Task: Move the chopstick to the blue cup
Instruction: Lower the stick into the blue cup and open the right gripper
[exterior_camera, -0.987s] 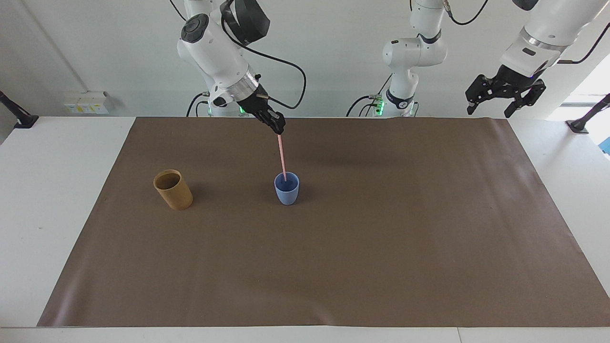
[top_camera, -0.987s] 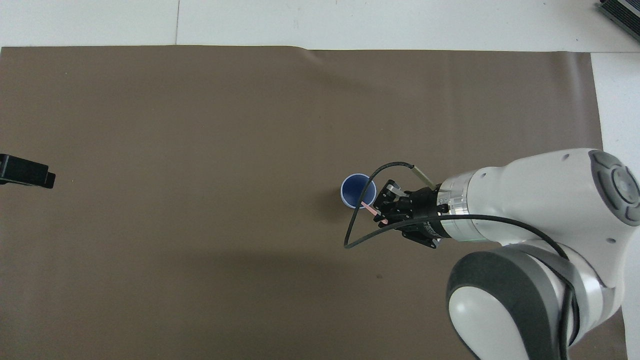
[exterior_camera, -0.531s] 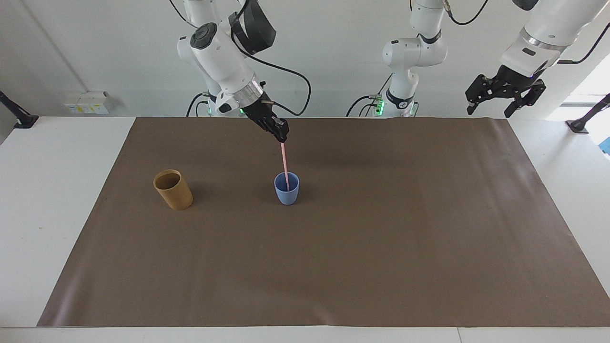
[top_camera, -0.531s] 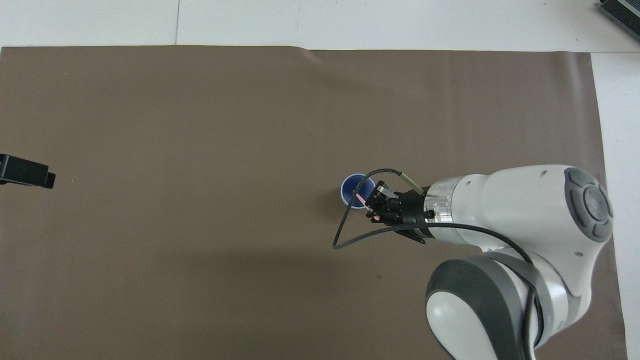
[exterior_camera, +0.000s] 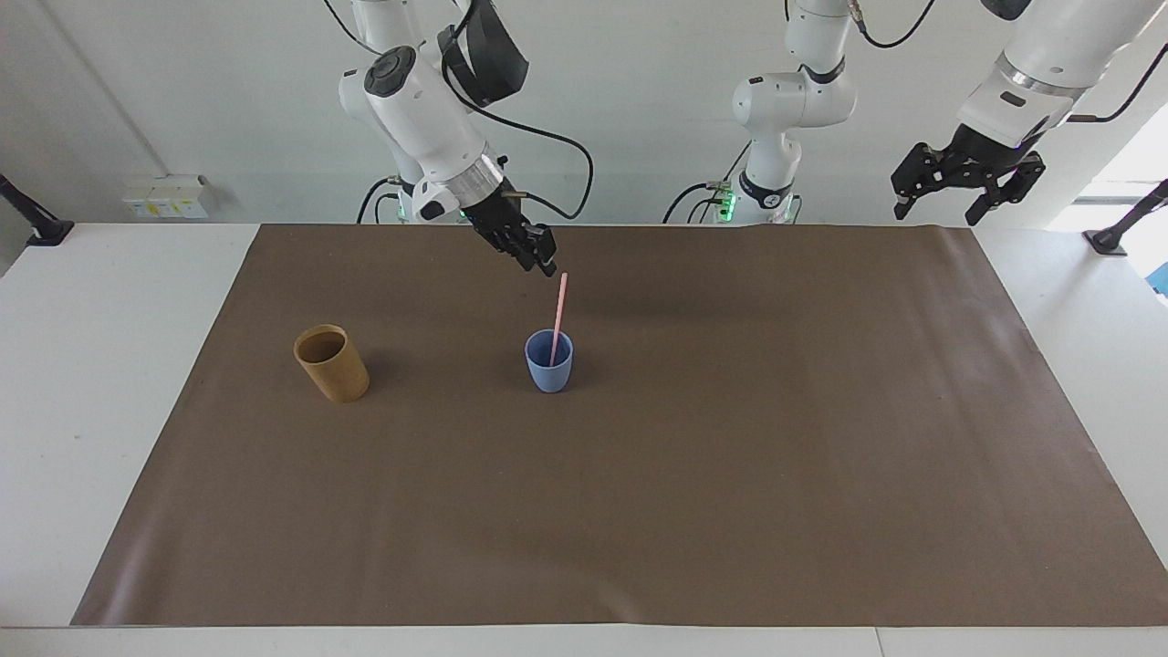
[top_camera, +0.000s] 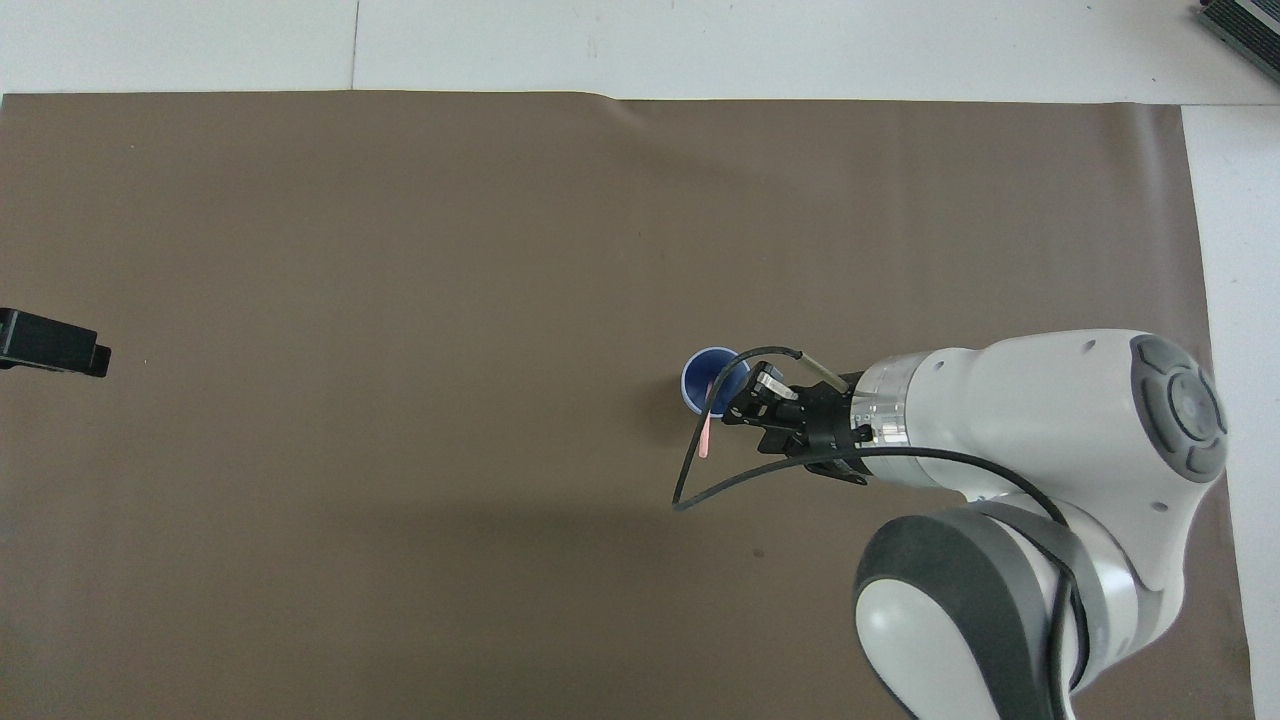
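The pale-pink chopstick [exterior_camera: 557, 315] stands with its lower end inside the blue cup [exterior_camera: 549, 372] near the mat's middle. Its top leans toward the left arm's end of the table, and nothing holds it. My right gripper [exterior_camera: 545, 265] hangs just above and beside the stick's top, open and clear of it. In the overhead view the chopstick [top_camera: 706, 428] slants out of the blue cup [top_camera: 692, 384], beside the right gripper [top_camera: 748, 410]. My left gripper [exterior_camera: 936, 215] waits open, high over the left arm's end of the table.
A taller tan-brown cup [exterior_camera: 332, 365] stands on the brown mat [exterior_camera: 730, 474] toward the right arm's end, level with the blue cup. A black cable [top_camera: 700, 470] loops from the right wrist over the mat.
The right gripper lowered the chopstick into the blue cup, then opened and let it go. The stick now tips toward the left arm's end. The left arm has not moved.
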Controlling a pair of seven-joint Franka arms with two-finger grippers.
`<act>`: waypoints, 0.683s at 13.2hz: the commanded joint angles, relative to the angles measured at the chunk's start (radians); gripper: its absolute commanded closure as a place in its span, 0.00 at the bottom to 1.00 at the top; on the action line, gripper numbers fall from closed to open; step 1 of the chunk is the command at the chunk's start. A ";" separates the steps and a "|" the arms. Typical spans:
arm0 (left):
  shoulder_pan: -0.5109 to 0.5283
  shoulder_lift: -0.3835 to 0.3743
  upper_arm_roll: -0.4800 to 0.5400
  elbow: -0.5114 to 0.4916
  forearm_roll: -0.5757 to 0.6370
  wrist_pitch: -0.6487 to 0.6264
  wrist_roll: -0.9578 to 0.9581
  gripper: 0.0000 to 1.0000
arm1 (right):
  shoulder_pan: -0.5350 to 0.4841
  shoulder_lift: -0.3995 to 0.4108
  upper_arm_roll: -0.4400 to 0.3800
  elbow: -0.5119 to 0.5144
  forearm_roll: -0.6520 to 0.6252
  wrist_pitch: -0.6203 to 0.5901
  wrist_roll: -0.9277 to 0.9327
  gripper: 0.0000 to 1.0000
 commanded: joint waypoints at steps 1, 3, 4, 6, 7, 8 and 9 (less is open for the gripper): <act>0.007 -0.013 -0.001 -0.009 -0.009 -0.014 0.006 0.00 | -0.021 -0.002 0.001 0.019 -0.016 0.012 -0.034 0.40; 0.007 -0.013 -0.001 -0.009 -0.009 -0.014 0.005 0.00 | -0.071 -0.009 -0.002 0.048 -0.075 -0.009 -0.046 0.13; 0.007 -0.013 -0.001 -0.007 -0.009 -0.014 0.006 0.00 | -0.083 -0.009 -0.002 0.071 -0.151 -0.035 -0.060 0.06; 0.007 -0.013 -0.001 -0.007 -0.009 -0.014 0.005 0.00 | -0.099 -0.017 -0.008 0.123 -0.277 -0.110 -0.121 0.00; 0.007 -0.013 -0.001 -0.009 -0.009 -0.014 0.005 0.00 | -0.103 -0.018 -0.011 0.143 -0.328 -0.135 -0.159 0.00; 0.007 -0.013 -0.001 -0.007 -0.009 -0.014 0.006 0.00 | -0.103 -0.021 -0.013 0.155 -0.380 -0.155 -0.208 0.00; 0.007 -0.013 -0.001 -0.007 -0.009 -0.014 0.006 0.00 | -0.103 -0.029 -0.011 0.160 -0.408 -0.176 -0.250 0.00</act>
